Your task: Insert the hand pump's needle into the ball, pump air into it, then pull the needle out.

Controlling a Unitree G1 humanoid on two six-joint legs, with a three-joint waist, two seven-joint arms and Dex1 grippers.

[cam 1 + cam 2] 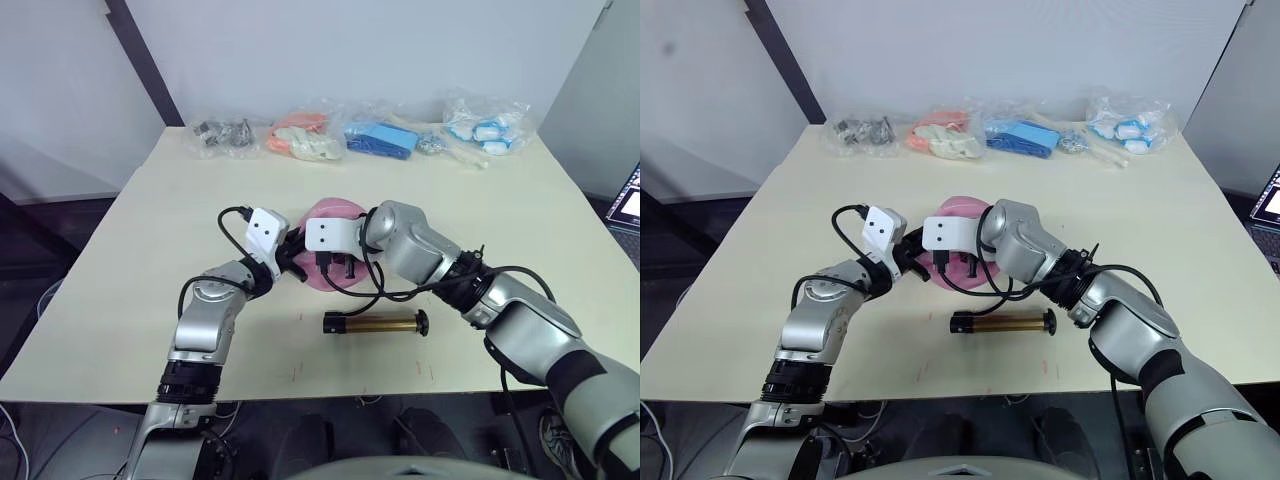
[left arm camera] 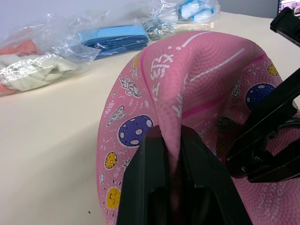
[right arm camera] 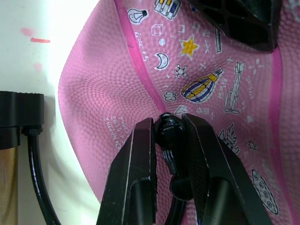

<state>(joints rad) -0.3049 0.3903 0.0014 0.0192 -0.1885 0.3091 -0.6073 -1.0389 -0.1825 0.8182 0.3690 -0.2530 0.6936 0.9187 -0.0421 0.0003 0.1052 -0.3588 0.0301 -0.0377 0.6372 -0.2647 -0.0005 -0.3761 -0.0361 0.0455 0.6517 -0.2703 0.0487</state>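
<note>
**A:** Where do things stand?

**B:** The ball (image 3: 201, 70), pink and sagging, sits between the two grippers. The left gripper (image 2: 171, 154) is pinched onto a fold of the ball's skin, holding it steady. The right gripper (image 3: 168, 129) is clamped on the needle's black fitting (image 3: 169, 131), whose tip presses against the rubber just beside the dark pink seam (image 3: 140, 70). The needle pin itself is hidden at the contact, so I can't tell how deep it sits, or whether it is in the valve at all.

**A:** And the hand pump?

**B:** The hand pump (image 1: 375, 323) lies flat on the table (image 1: 120, 300), on the near side of the right gripper, brass barrel untouched. Its thin black hose (image 3: 40, 183) runs from the pump's end cap up to the fitting.

**A:** So the step is insertion. How to do it well?

**B:** I'd judge: push straight along the fitting's axis, not at a slant, since a thin pin bends or skates off soft rubber. The left grip should brace against the push so the slack skin doesn't cave. Keep slack in the hose so it doesn't drag the pump.
</note>
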